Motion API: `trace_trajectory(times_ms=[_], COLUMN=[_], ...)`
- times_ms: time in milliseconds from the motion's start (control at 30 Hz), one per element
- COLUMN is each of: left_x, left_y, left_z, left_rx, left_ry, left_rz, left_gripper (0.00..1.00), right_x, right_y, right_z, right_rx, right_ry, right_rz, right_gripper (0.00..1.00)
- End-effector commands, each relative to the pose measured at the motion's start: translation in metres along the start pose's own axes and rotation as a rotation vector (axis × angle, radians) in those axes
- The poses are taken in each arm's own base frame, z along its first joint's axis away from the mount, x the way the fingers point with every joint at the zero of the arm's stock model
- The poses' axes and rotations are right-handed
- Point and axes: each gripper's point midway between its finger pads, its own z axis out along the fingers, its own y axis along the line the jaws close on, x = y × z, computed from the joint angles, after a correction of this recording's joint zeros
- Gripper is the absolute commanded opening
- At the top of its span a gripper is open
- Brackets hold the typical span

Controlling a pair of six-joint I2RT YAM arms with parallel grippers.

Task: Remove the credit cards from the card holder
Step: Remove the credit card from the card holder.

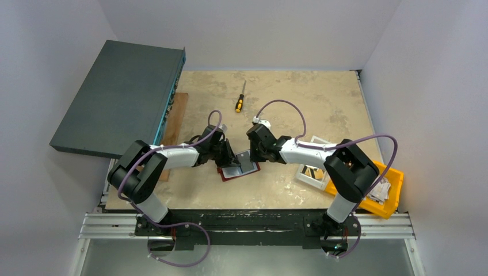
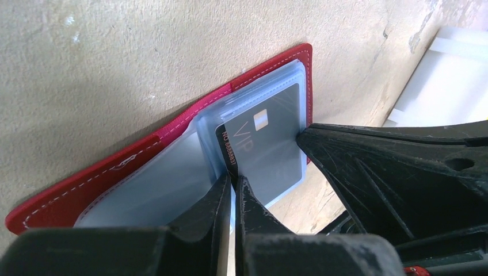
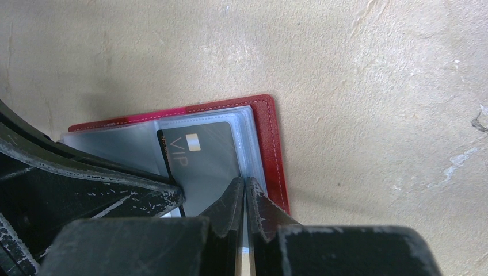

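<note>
The dark red card holder lies open on the table between both arms, its clear plastic sleeves facing up. A grey credit card marked VIP sticks partly out of one sleeve. My left gripper is shut on that card's near edge. The right gripper is shut on the sleeve edge beside the card, next to the holder's red border. In the top view the two grippers meet over the holder. Only this one card shows.
A yellow-handled screwdriver lies farther back. A dark grey box and a wooden board stand at the left. At the right are a white tray and an orange bin.
</note>
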Motion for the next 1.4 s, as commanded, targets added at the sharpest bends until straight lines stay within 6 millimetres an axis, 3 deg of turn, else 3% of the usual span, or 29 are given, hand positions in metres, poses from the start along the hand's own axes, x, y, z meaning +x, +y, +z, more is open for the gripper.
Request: trace_trajectory(times_ms=[0, 433, 933, 1200, 1367], left_x=[-0.009, 0.000, 0.007, 0.018, 0.023], left_y=[-0.032, -0.006, -0.014, -0.013, -0.010], left_z=[0.002, -0.013, -0.010, -0.005, -0.003], left_rx=[0.118, 0.062, 0.173, 0.211, 0.232], left_ry=[-0.017, -0.009, 0.053, 0.101, 0.104], left_rz=[0.018, 0.024, 0.042, 0.031, 0.001], left_gripper=[0.00, 0.00, 0.00, 0.00, 0.11], right_x=[0.042, 0.044, 0.076, 0.069, 0.067], right_y=[-0.013, -0.041, -0.063, -0.060, -0.061], right_z=[0.003, 0.000, -0.024, -0.022, -0.017], right_rx=[0.026, 0.091, 0.089, 0.093, 0.107], right_ry=[0.116, 0.118, 0.155, 0.141, 0.139], right_rz=[-0.003, 0.037, 0.082, 0.087, 0.062], right_gripper=[0.00, 0.00, 0.00, 0.00, 0.00])
